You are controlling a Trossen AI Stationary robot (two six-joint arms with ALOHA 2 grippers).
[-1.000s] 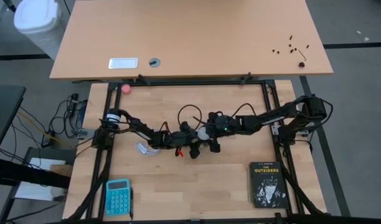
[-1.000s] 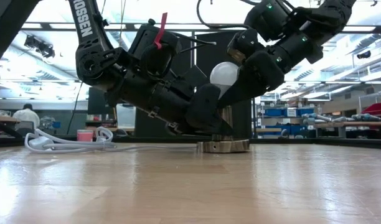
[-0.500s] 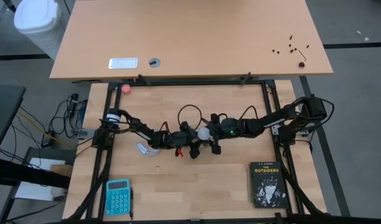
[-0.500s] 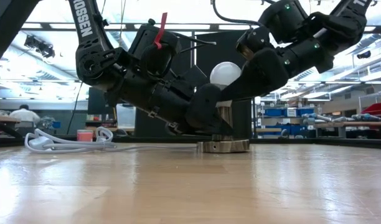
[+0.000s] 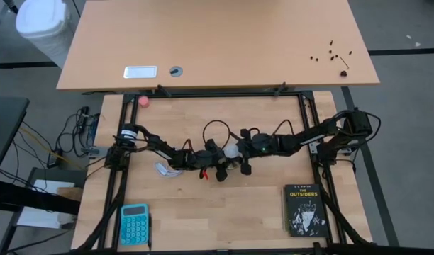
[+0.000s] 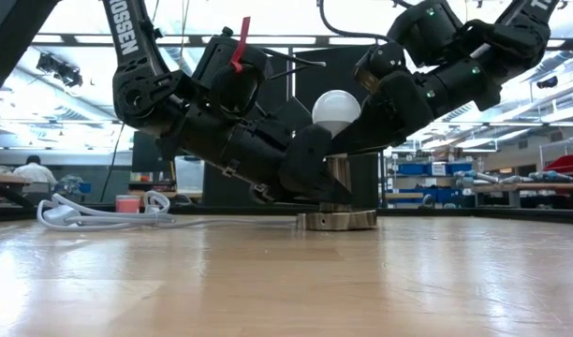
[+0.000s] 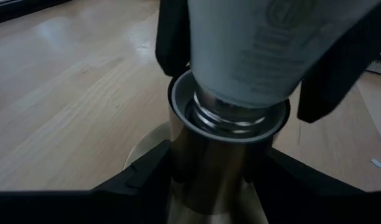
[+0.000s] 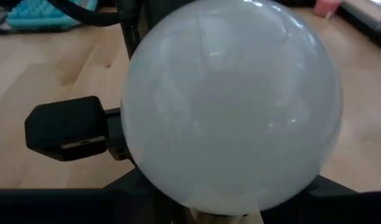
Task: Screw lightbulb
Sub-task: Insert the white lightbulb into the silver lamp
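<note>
Landmark: the brass socket [image 6: 336,218], standing upright near the middle of the wooden table [image 5: 224,212].

Far left of the socket: a teal calculator [image 5: 134,224] at the table's near corner, and, much nearer, a coiled white cord [image 6: 90,213] lying flat, running to the socket's base.

Left gripper [image 7: 218,168] comes in low from the socket's left. Its fingers sit on either side of the socket's barrel, narrowed onto it and bracing it.

The lightbulb [image 6: 336,109] stands directly over the socket, globe up, its threaded base entered into the socket's mouth. In the left wrist view a few threads show above the rim, so it looks only partly seated, though that view is close and I can't judge depth well.

Right gripper [image 6: 361,126] reaches in from the socket's right, fingers drawn in against the bulb's sides, holding it.

Far right of the socket: a dark book [image 5: 304,210], untouched.

Step in hand, as I read it: screwing in, mid-turn or between turns. Next move calls for a wrist twist with the bulb kept square to the socket while the left holds the socket steady against the turn.
</note>
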